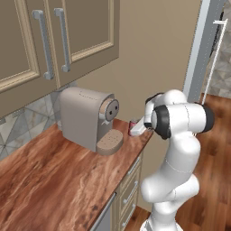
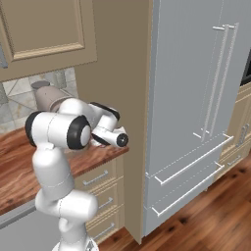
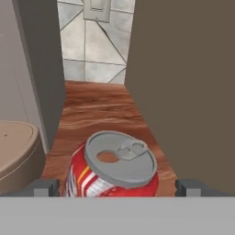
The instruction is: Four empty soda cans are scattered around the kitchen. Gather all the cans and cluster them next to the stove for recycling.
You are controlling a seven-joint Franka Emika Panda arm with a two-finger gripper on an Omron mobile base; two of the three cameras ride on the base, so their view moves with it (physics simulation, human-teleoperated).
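One red soda can (image 3: 110, 170) with a silver top stands upright on the wooden counter (image 1: 54, 180), near the counter's right end beside the tan side wall. It shows small in the left base view as the soda can (image 1: 132, 127). My gripper (image 3: 118, 187) is open, one fingertip on each side of the can, and I cannot tell whether the fingertips touch it. The hand reaches in over the counter's edge. The stove is out of view.
A beige coffee machine (image 1: 88, 118) stands just left of the can, its round base (image 3: 13, 156) close to my left finger. The tan wall panel (image 3: 183, 92) is tight on the right. Upper cabinets (image 1: 45, 40) hang above. A grey fridge (image 2: 196, 98) stands beyond the wall.
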